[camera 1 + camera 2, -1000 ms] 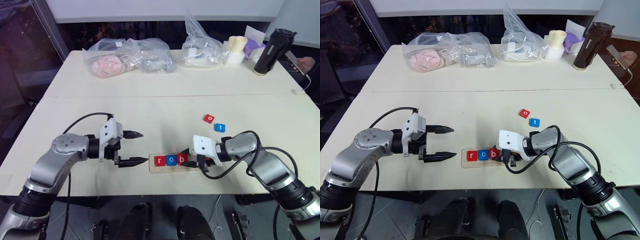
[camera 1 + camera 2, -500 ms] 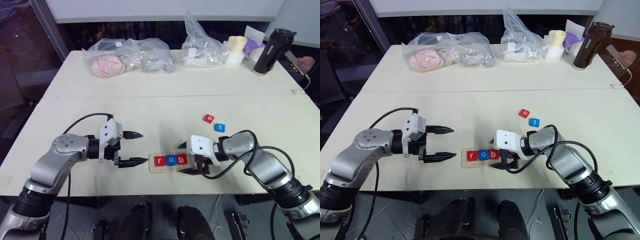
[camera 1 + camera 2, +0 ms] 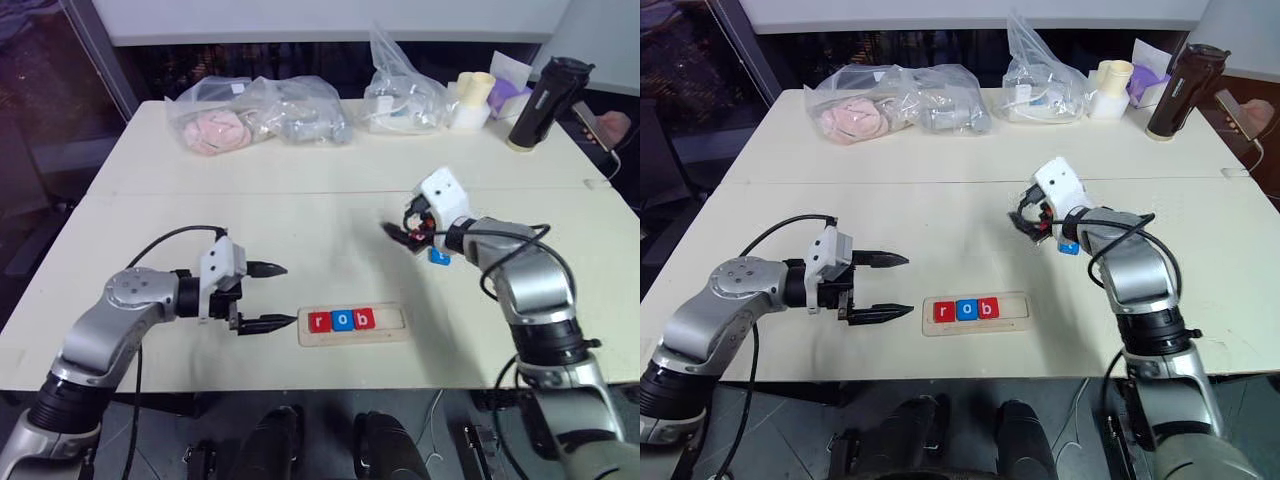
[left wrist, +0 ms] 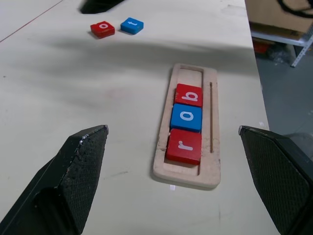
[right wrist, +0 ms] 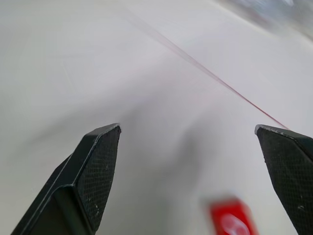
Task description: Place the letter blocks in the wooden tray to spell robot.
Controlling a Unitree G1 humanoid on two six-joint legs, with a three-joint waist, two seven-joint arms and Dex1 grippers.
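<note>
The wooden tray (image 3: 393,321) lies near the table's front edge. In its slot sit three letter blocks: red r (image 3: 319,321), blue o (image 3: 342,320) and red b (image 3: 364,319); the slot's right part is bare. Two loose blocks lie farther back on the right, red o (image 4: 102,29) and blue t (image 3: 439,256). My right gripper (image 3: 402,230) hovers open just above the red o (image 5: 230,223), holding nothing. Left of the tray, my left gripper (image 3: 288,295) stands open and empty, pointing at the tray (image 4: 190,76).
Clear plastic bags (image 3: 260,112) with soft items lie along the table's back. A black bottle (image 3: 545,102), paper cups (image 3: 472,98) and another bag (image 3: 405,95) stand at the back right. A person's hand (image 3: 608,126) holds a phone past the right edge.
My right gripper opened, leaving the red b in the tray, then swung up and back to the loose blocks on the right. The left arm has not moved.
</note>
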